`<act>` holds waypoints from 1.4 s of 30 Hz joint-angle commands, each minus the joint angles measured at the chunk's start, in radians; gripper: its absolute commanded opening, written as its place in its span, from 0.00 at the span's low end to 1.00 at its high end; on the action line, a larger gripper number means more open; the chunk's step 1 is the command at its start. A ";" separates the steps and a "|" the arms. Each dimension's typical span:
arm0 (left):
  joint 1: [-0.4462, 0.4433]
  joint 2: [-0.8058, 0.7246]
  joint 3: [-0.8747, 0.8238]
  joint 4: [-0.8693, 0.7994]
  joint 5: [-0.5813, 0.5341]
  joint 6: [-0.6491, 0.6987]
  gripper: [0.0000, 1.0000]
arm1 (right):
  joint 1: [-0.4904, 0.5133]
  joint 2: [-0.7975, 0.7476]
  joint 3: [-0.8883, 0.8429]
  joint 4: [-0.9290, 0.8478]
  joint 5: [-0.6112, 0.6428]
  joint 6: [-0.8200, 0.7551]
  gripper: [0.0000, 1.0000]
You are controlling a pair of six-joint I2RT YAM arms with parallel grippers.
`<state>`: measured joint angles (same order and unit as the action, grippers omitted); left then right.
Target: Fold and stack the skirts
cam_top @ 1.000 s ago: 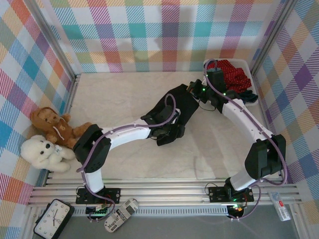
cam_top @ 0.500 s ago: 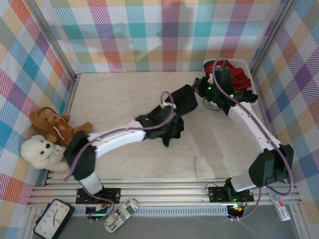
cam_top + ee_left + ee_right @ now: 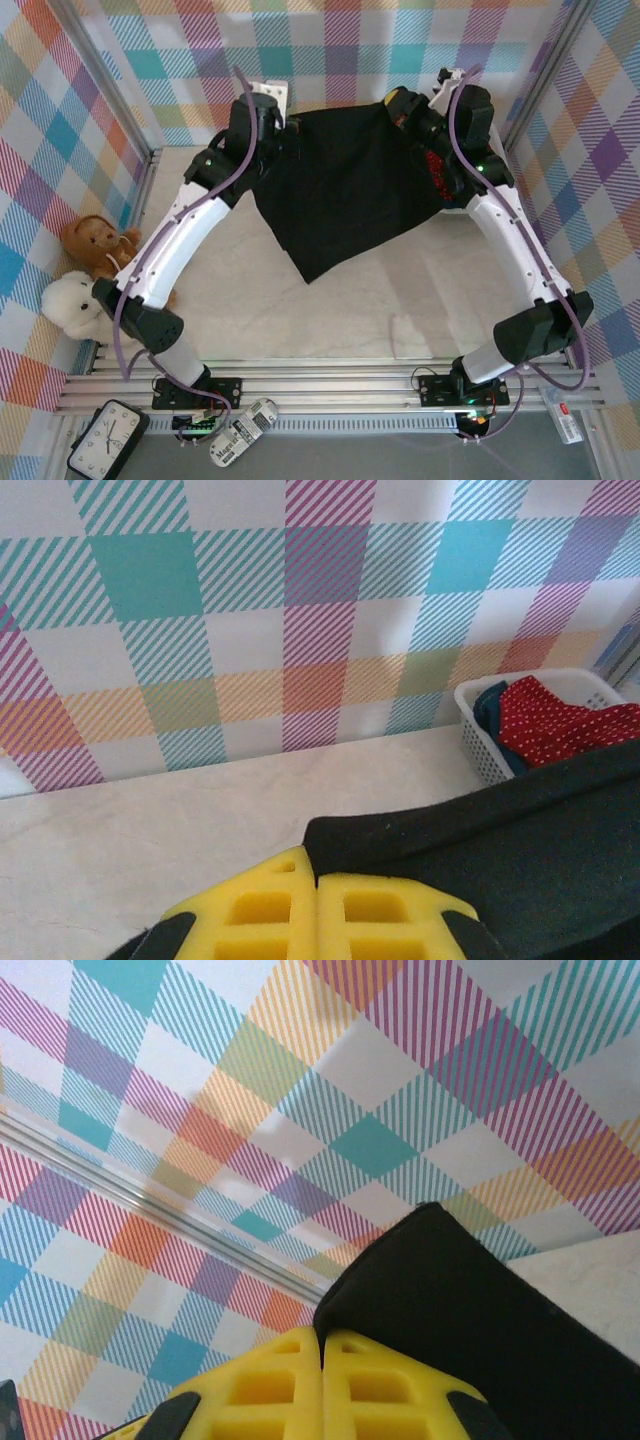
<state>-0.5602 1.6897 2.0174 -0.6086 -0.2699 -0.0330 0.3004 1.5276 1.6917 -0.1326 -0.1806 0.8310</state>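
Note:
The plain black skirt (image 3: 345, 185) hangs spread in the air between both arms, high over the back of the table. My left gripper (image 3: 285, 128) is shut on its left top corner; the left wrist view has yellow pads (image 3: 270, 905) pinching the black skirt (image 3: 500, 840). My right gripper (image 3: 400, 108) is shut on the right top corner, where the black skirt (image 3: 470, 1300) leaves the yellow pads (image 3: 380, 1385). The red dotted skirt (image 3: 565, 725) lies in the white basket (image 3: 478, 742), with a dark blue skirt (image 3: 490, 708) beside it.
Two teddy bears, brown (image 3: 100, 252) and white (image 3: 75, 305), sit at the left table edge. The basket (image 3: 500, 190) stands back right, behind the right arm. Plaid walls enclose the table on three sides. A clock (image 3: 105, 440) and a remote (image 3: 240, 432) lie below the rail.
Both grippers rose, the left one from the table's middle to the back wall, and drew apart, lifting the bunched black skirt and spreading it out flat in the air.

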 commanded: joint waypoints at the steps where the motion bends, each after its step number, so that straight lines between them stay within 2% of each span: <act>1: 0.007 -0.024 0.053 -0.108 0.012 0.104 0.00 | -0.006 -0.025 0.008 0.087 -0.054 -0.008 0.00; 9: 0.007 -0.146 0.046 -0.189 0.146 0.105 0.00 | -0.005 -0.217 -0.200 0.098 -0.192 0.066 0.00; 14: 0.006 -0.159 0.067 -0.201 0.220 0.037 0.00 | -0.003 -0.289 -0.275 0.127 -0.203 0.100 0.00; 19: 0.012 -0.116 0.151 -0.269 0.294 0.020 0.00 | 0.002 -0.281 -0.297 0.170 -0.200 0.117 0.00; 22: 0.072 -0.026 0.221 -0.305 0.295 0.019 0.00 | 0.002 -0.222 -0.287 0.160 -0.141 0.109 0.00; 25: 0.166 0.126 0.324 -0.342 0.387 0.015 0.00 | -0.003 -0.100 -0.255 0.162 -0.077 0.092 0.00; 27: 0.228 0.293 0.448 -0.386 0.456 0.025 0.00 | -0.007 0.035 -0.202 0.167 -0.050 0.082 0.00; 29: 0.259 0.473 0.632 -0.464 0.458 0.053 0.00 | -0.011 0.188 -0.106 0.145 -0.026 0.050 0.00; 30: 0.271 0.568 0.752 -0.491 0.421 0.055 0.09 | -0.011 0.266 -0.046 0.136 -0.016 0.017 0.09; 31: 0.278 0.635 0.841 -0.515 0.374 0.050 0.33 | -0.012 0.345 0.008 0.120 -0.011 0.008 0.20; 32: 0.286 0.689 0.907 -0.522 0.340 0.047 0.62 | -0.012 0.406 0.064 0.111 -0.022 -0.014 0.40; 33: 0.295 0.707 0.915 -0.510 0.310 0.031 0.79 | -0.011 0.453 0.116 0.091 -0.032 -0.043 0.56; 35: 0.311 0.679 0.847 -0.475 0.309 -0.023 0.99 | -0.010 0.526 0.217 -0.042 -0.054 -0.057 0.68; 38: 0.316 0.559 0.613 -0.390 0.310 -0.069 1.00 | 0.012 0.526 0.171 -0.069 -0.063 -0.086 1.00; 42: 0.316 0.439 0.305 -0.299 0.328 -0.145 1.00 | 0.054 0.499 0.023 -0.057 -0.073 -0.092 0.99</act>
<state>-0.2413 2.2814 2.4218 -0.9878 0.0509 -0.1032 0.3157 2.0914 1.7721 -0.1753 -0.2287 0.7765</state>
